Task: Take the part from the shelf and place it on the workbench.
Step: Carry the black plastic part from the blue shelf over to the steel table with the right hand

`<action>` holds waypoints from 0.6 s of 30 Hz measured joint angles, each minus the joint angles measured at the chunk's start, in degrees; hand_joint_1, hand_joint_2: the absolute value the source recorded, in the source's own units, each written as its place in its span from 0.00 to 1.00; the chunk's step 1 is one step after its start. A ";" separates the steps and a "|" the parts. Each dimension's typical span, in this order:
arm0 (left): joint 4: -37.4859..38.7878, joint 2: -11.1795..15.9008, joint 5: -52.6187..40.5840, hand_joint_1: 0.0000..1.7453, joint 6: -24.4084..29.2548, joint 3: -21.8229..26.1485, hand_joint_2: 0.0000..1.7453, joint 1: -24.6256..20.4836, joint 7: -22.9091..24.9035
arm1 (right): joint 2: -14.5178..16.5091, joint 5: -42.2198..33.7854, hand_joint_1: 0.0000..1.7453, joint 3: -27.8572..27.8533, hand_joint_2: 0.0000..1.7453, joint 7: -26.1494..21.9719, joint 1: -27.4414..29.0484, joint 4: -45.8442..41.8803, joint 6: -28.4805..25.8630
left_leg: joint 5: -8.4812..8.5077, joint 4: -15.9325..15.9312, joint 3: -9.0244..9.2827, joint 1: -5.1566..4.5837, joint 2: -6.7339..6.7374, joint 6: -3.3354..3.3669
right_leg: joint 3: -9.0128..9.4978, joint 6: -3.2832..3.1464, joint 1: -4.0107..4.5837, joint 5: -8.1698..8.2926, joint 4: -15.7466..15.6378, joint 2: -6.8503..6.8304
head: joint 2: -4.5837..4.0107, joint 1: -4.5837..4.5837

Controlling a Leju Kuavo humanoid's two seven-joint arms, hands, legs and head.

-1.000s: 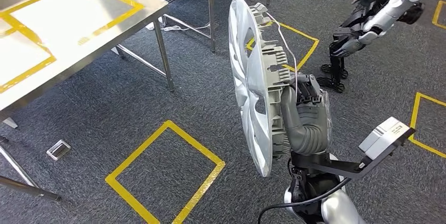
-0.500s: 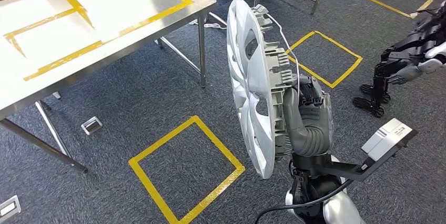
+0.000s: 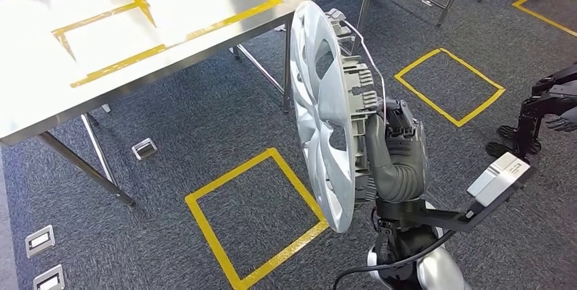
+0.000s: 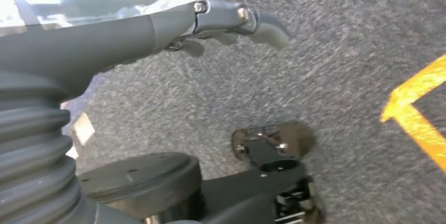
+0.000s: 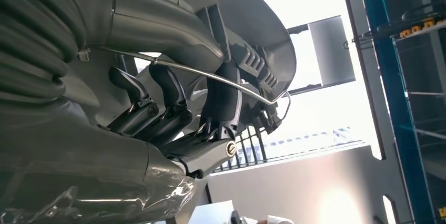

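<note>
Gripping the silver wheel cover [image 3: 320,109] upright by its back rim, the robot's right hand [image 3: 394,147] carries it near the steel workbench [image 3: 41,92], placement not yet done, while its left hand [image 4: 231,21] hangs empty, fingers loosely apart.

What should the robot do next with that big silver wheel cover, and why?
Probably keep carrying it toward the workbench. The right hand grips the wheel cover upright by its back, out over the carpet, while the yellow-taped square on the bench lies ahead to the left with nothing in it. The left hand holds nothing.
</note>
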 joint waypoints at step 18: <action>0.00 -0.03 -0.51 0.00 -0.84 -0.04 1.00 -0.16 0.56 | 0.11 1.05 1.00 -0.46 1.00 0.06 -4.30 -0.28 0.55 | -0.52 -0.27 0.22 -0.25 -0.12 1.30 | 0.59 0.95 -0.01 0.26 -1.01 0.00 | 0.00 0.49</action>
